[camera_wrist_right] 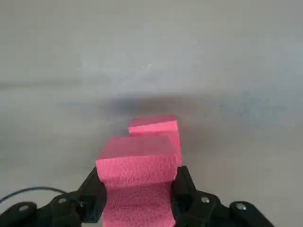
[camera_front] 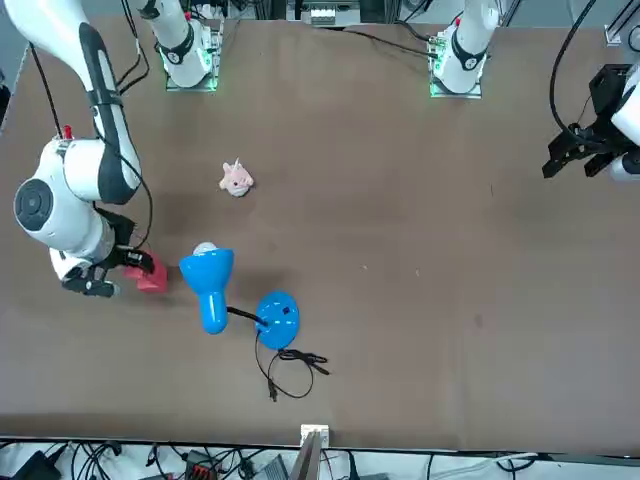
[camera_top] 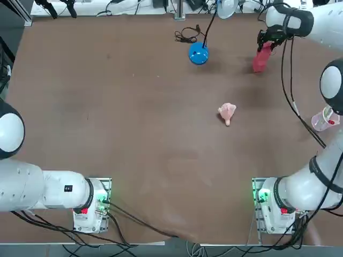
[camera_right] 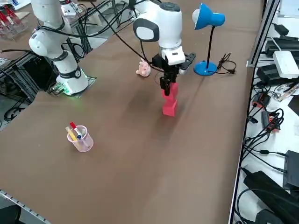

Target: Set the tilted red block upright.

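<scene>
Right gripper point(camera_wrist_right: 138, 196): black, angular, two fingers closed on the red block. Red block point(camera_wrist_right: 137, 165): matte, pitted foam-like, flat-faced, between those fingers; lamp's round blue base point(camera_top: 198, 53) at its nine o'clock, overhead.

In the top view, the desk lamp's blue shade point(camera_front: 208, 272) is not seen whole: the upper edge cuts its white arm-side surroundings, and the cup point(camera_top: 322, 119) at the right is partly covered by the arm. The right hand point(camera_right: 169, 74) hides one part of the red block point(camera_right: 170, 106), which the right wrist view's edge also cuts.
</scene>
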Action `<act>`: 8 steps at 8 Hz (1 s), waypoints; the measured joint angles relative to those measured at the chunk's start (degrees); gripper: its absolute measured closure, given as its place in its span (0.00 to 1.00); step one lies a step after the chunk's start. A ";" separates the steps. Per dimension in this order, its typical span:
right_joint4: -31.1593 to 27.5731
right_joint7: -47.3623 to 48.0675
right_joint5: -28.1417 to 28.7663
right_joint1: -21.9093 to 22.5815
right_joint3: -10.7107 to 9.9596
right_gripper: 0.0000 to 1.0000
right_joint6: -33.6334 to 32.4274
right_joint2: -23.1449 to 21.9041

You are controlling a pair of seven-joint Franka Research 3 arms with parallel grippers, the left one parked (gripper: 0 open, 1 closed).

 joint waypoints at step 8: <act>4.29 -3.79 2.50 -0.87 -0.24 0.30 0.37 3.48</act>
